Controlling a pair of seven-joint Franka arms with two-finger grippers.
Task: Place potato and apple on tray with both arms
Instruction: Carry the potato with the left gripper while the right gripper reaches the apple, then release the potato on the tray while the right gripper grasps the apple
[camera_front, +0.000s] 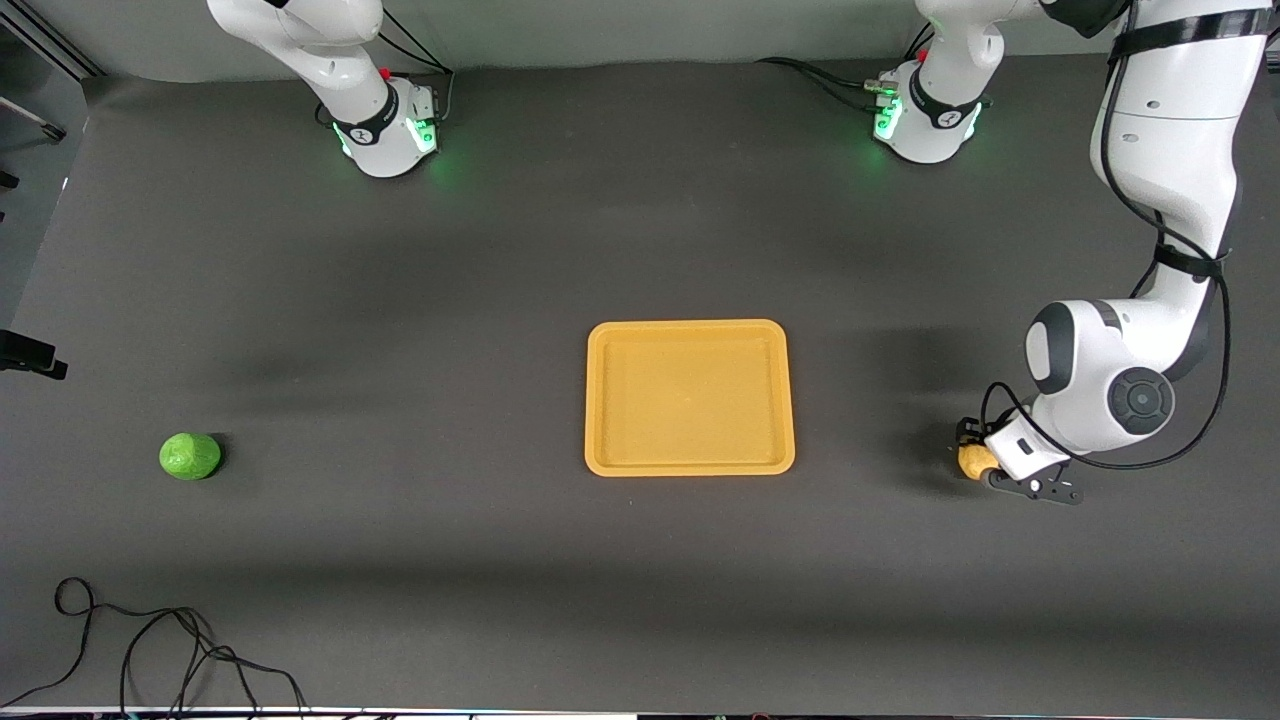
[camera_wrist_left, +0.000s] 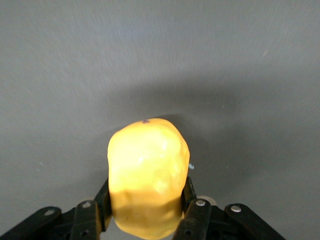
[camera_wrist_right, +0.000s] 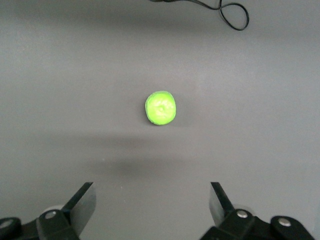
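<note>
The yellow-tan potato (camera_front: 974, 461) is between the fingers of my left gripper (camera_front: 972, 458), low at the table surface toward the left arm's end, beside the tray. In the left wrist view the black fingers (camera_wrist_left: 197, 212) press both sides of the potato (camera_wrist_left: 147, 172). The orange-yellow tray (camera_front: 690, 326) lies flat and empty in the middle of the table. The green apple (camera_front: 190, 456) sits on the table toward the right arm's end. My right gripper (camera_wrist_right: 152, 192) is open and empty, high over the table with the apple (camera_wrist_right: 161, 107) below it; its fingers just show at the left edge of the front view.
A black cable (camera_front: 150, 640) loops on the table near the front edge, nearer the camera than the apple; it also shows in the right wrist view (camera_wrist_right: 227, 12). The two arm bases (camera_front: 390, 125) (camera_front: 925, 120) stand along the back edge.
</note>
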